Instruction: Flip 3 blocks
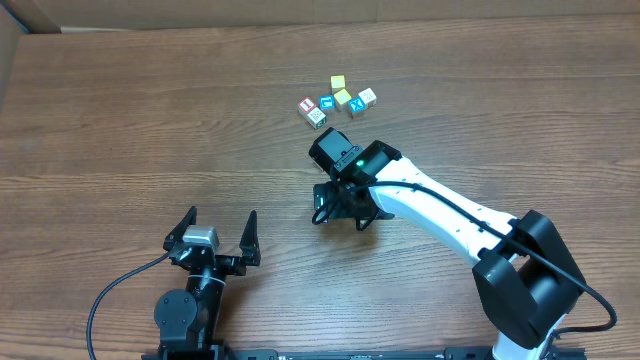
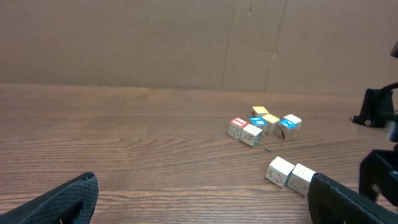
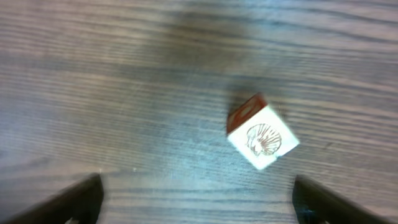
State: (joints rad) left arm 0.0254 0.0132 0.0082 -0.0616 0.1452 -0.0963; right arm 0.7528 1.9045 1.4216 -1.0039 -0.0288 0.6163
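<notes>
Right wrist camera: the block (image 3: pixel 261 138) with the shell print sits on the surface (image 3: pixel 124 74) between the fingers of my right claw (image 3: pixel 198 183). It's nearer the right-hand finger (image 3: pixel 329 202), turned at an angle, and touching neither. That claw is spread wide and grips nothing. On the left wrist view I see two pale blocks (image 2: pixel 280 171) side by side just in front of the right arm; I can't tell which one carries the shell. My left claw (image 1: pixel 221 215) is fully spread, empty, well apart from them. The cluster of cubes (image 1: pixel 338 100) lies farther up the surface.
</notes>
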